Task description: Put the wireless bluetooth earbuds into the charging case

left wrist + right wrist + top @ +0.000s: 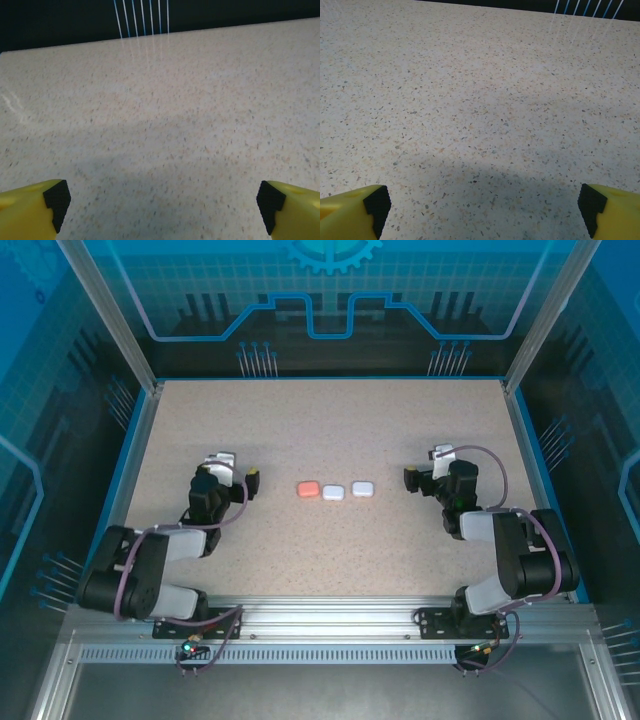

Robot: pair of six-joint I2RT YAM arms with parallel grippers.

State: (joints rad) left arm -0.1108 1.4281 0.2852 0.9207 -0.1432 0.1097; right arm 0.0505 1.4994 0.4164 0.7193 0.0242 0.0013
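Note:
Three small rounded-square charging cases lie in a row at mid-table: a salmon-red case point(309, 489), a white case point(333, 492) and another white case point(362, 489). The wireless bluetooth earbuds are hidden from me. My left gripper point(238, 470) moves over the table left of the row, open, with bare speckled tabletop between its yellow, black-padded fingers point(56, 200). My right gripper point(427, 466) sits right of the row, also open, nothing between its fingertips point(590, 202). In the wrist views the left gripper point(162, 205) and right gripper point(482, 205) both face bare table.
The speckled beige table point(330, 420) is ringed by a blue border and aluminium frame posts point(105, 310). Both arm bases are bolted to the rail point(330, 620) at the near edge. Thin blue-white lines point(142, 17) mark the far wall.

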